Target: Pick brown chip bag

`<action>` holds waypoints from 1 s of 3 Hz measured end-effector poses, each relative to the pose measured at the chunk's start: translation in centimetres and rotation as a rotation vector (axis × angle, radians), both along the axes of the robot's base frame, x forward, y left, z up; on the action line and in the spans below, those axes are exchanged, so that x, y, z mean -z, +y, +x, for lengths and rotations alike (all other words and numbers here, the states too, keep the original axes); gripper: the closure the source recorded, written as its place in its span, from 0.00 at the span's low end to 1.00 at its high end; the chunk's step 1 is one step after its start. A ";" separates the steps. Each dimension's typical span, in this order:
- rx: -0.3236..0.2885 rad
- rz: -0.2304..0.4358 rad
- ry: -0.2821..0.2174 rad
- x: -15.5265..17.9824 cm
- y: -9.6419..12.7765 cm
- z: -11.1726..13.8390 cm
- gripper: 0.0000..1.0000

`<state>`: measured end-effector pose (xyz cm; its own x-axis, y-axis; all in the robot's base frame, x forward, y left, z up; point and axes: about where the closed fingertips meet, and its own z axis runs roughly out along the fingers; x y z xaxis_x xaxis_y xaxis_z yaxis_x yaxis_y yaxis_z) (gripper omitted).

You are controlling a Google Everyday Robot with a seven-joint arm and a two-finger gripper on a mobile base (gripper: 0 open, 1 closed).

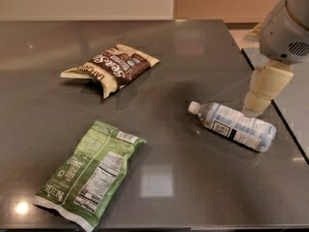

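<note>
The brown chip bag [112, 67] lies crinkled on the dark grey table [203, 57], left of centre toward the back, with a dark brown middle, white lettering and cream-tan ends. My gripper [256, 106] hangs at the right side of the table, far to the right of the bag, with its cream tip just above the far end of a clear plastic water bottle [234, 125]. Nothing shows in the gripper.
A green chip bag [89, 173] with a white nutrition label lies at the front left. The water bottle lies on its side between the gripper and the table's middle. The table's right edge [285, 120] runs just beyond the bottle.
</note>
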<state>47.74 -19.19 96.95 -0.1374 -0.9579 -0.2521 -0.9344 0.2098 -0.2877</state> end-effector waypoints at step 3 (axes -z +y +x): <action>-0.153 0.098 -0.065 2.5 6.7 7.6 0.00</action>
